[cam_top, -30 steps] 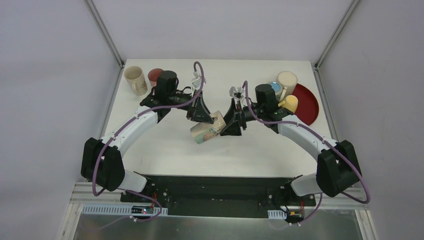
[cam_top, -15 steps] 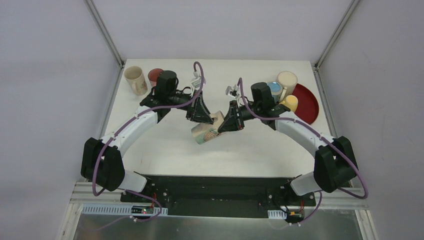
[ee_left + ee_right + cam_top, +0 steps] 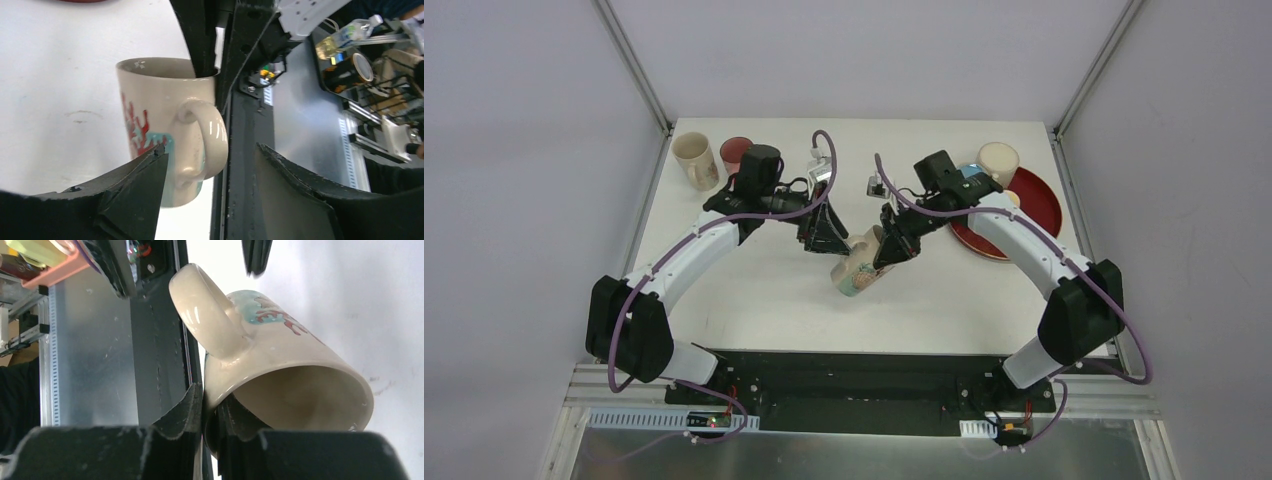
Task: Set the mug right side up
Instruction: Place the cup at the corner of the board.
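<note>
The mug (image 3: 858, 272) is cream with a red coral and teal print. It hangs tilted over the middle of the table, mouth toward the back right and base toward the near left. My right gripper (image 3: 887, 247) is shut on its rim, one finger inside the mouth and one outside. The right wrist view shows that pinch (image 3: 210, 395) on the mug (image 3: 295, 355) just below the handle. My left gripper (image 3: 826, 238) stands open beside the mug's upper left. In the left wrist view the mug (image 3: 155, 115) shows its handle between the spread fingers of that gripper (image 3: 211, 147), which hold nothing.
A cream mug (image 3: 694, 158) and a dark red cup (image 3: 735, 151) stand at the back left. A red plate (image 3: 1028, 206), a cream cup (image 3: 998, 159) and a blue-topped item (image 3: 970, 172) sit at the back right, under and behind the right arm.
My right gripper closed on the mug's rim, then my left gripper opened and let go. The right arm has turned the mug a little, barely shifting it.
</note>
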Tool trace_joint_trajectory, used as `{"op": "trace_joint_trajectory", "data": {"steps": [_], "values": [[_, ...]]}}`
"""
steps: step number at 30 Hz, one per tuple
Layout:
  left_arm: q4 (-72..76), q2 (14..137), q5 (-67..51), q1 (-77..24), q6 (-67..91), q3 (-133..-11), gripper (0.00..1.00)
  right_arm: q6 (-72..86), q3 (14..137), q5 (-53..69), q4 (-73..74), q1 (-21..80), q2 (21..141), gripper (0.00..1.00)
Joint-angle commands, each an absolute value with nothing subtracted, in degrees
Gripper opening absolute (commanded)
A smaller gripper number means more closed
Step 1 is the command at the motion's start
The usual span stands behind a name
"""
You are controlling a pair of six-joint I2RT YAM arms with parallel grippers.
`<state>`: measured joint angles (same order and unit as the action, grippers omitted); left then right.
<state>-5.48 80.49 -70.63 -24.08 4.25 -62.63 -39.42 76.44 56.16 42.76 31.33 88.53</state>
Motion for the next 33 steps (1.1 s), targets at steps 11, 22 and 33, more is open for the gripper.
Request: {"op": "trace_joint_trajectory", "data": {"steps": [11,22,33], "values": [[-13.9,79.5,-54.1,-25.3,-12.8,-65.2,0.69,-36.2,87.3,32.9,54.7,35.2,92.1,0.0],[-17.8,79.2,-52.5,-25.3,-20.9,-64.1,0.76,-32.6,86.6,9.7,47.8,38.9,95.5,0.0],[-20.6,77.7,-53.6,-25.3,-25.0,-63.3,0.81,-33.4,84.9,2.4,45.7,42.9,96.9,0.0]]}}
